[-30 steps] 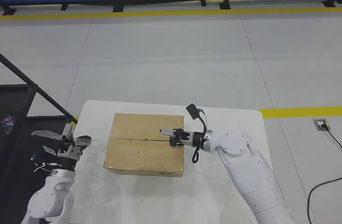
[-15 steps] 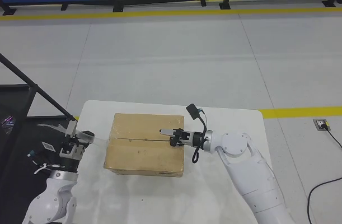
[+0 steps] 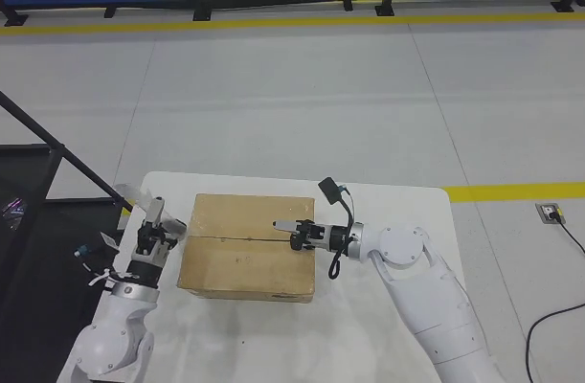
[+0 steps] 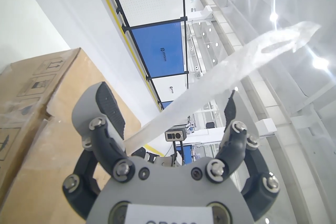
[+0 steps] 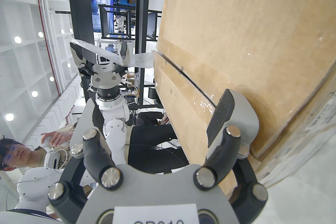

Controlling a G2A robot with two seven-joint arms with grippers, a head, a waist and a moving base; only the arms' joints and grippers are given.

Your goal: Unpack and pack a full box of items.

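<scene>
A shut cardboard box (image 3: 246, 246) sits mid-table, its top flaps meeting at a seam. My right gripper (image 3: 290, 230) lies over the right end of that seam, open (image 5: 160, 117), one finger (image 5: 223, 114) resting on the box top (image 5: 236, 38). My left gripper (image 3: 156, 230) is just off the box's left side. It is open (image 4: 170, 109), and a strip of clear tape (image 4: 236, 70) clings to one finger (image 4: 110, 109) and sticks out past the other. In the right wrist view the tape (image 5: 139, 58) runs from the seam's far end across the left gripper (image 5: 101, 51).
The white table (image 3: 235, 335) has free room in front of and to the right of the box. A black slanted pole (image 3: 43, 144) and dark netting (image 3: 14, 220) stand off the table's left edge.
My left gripper has swung from the table's left edge toward the box's left side, the tape strip going with it. The right arm has kept still.
</scene>
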